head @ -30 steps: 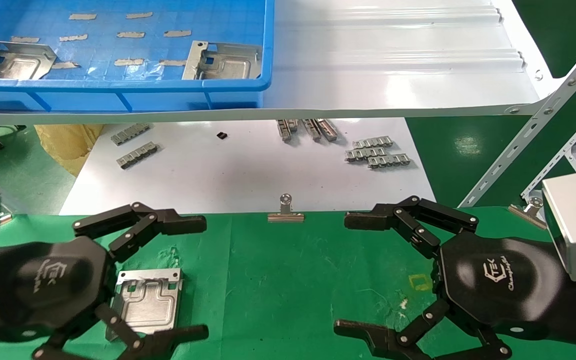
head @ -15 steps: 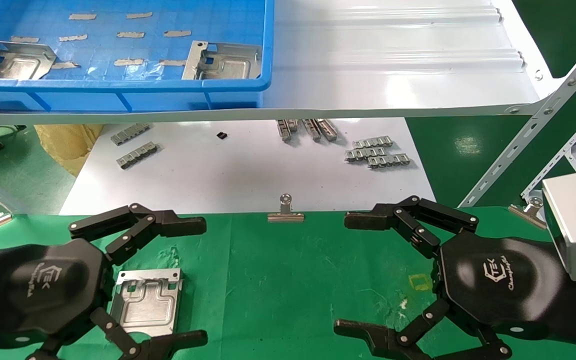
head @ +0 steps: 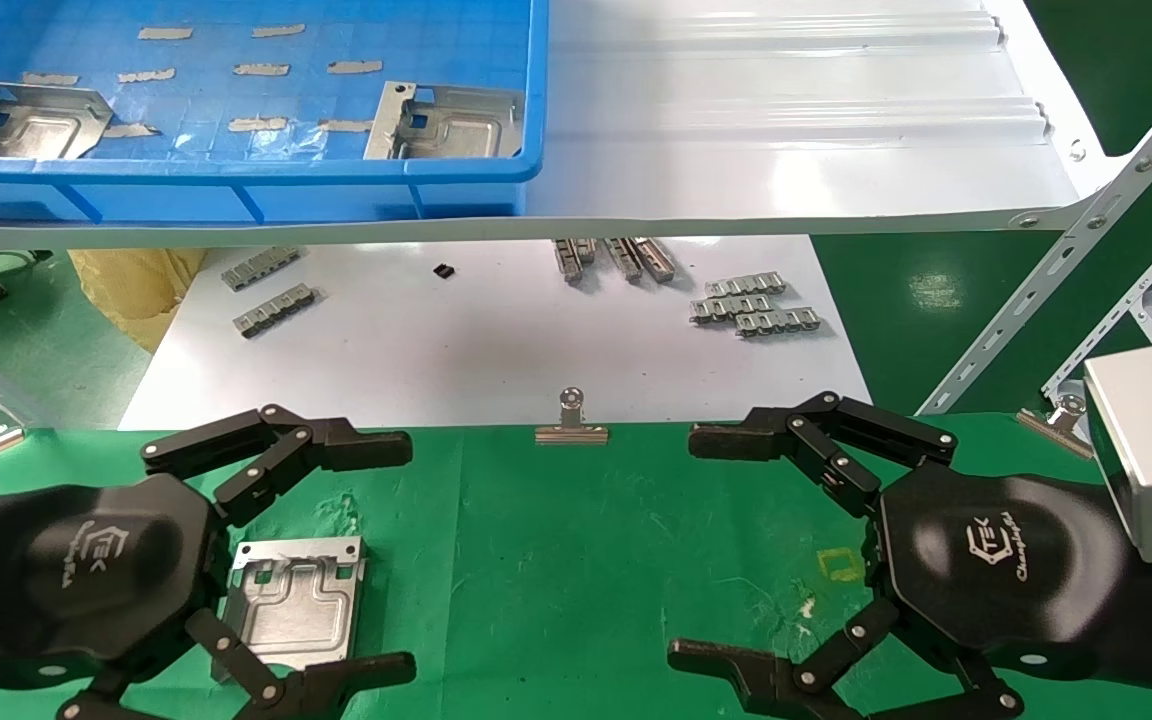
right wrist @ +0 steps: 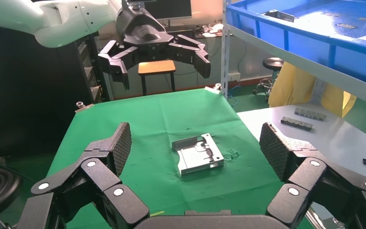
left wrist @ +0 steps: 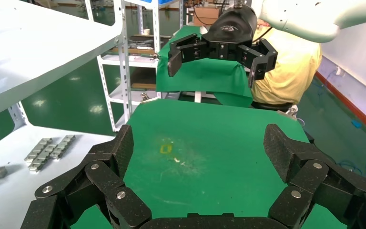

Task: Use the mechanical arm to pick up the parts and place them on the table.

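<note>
One silver part (head: 296, 600) lies flat on the green table (head: 556, 560) at the left, free of any grip; it also shows in the right wrist view (right wrist: 198, 154). My left gripper (head: 398, 555) is open and empty, and hangs above this part. My right gripper (head: 691, 548) is open and empty above the right of the table. Two more parts (head: 21, 120) (head: 451, 122) lie in the blue bin (head: 236, 180) on the upper shelf. In the left wrist view my left gripper (left wrist: 201, 148) holds nothing.
A white shelf (head: 786, 130) carries the bin. Below it a white board (head: 496, 340) holds grey ribbed strips (head: 751, 305). A binder clip (head: 571, 425) grips the cloth's far edge. A yellow square mark (head: 841, 565) is near the right gripper. A slotted metal rack leg (head: 1066, 260) stands at the right.
My left gripper dipped slightly to the left and came back to about where it was. The part on the cloth and the right arm have not moved.
</note>
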